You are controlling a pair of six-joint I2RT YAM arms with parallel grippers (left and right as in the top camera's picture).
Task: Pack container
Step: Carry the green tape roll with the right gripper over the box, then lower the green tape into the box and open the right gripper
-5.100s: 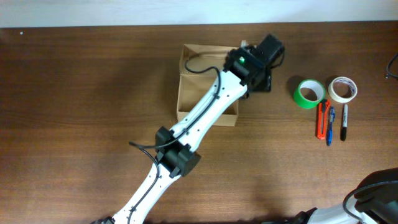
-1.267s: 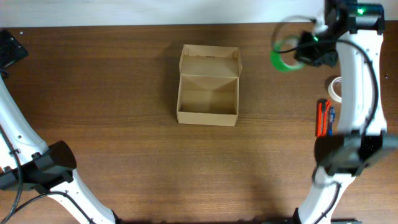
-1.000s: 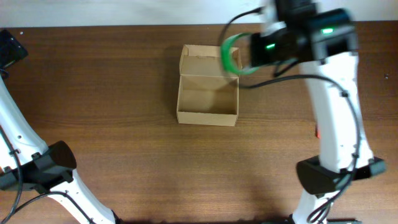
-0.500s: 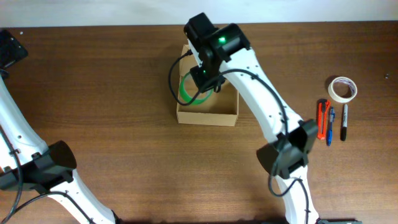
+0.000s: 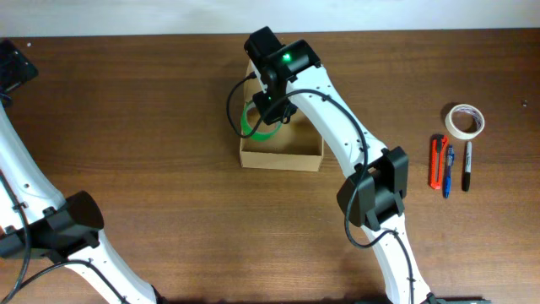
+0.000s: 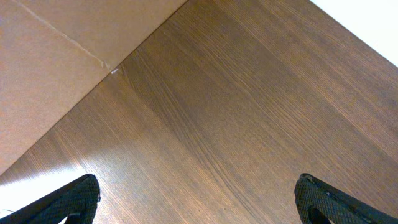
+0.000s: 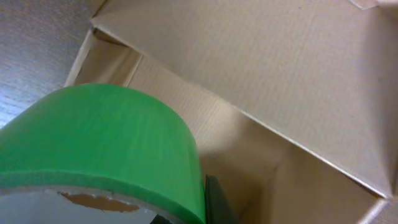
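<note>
Over container [image 5: 281, 154], gripper-held green tape roll [image 5: 256, 121]

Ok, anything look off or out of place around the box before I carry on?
Nothing stands out. The right gripper holds the green tape roll over the left end of the open container, whose flap is up and undamaged. The white tape roll, cutter and pens lie tidy at the right.
</note>
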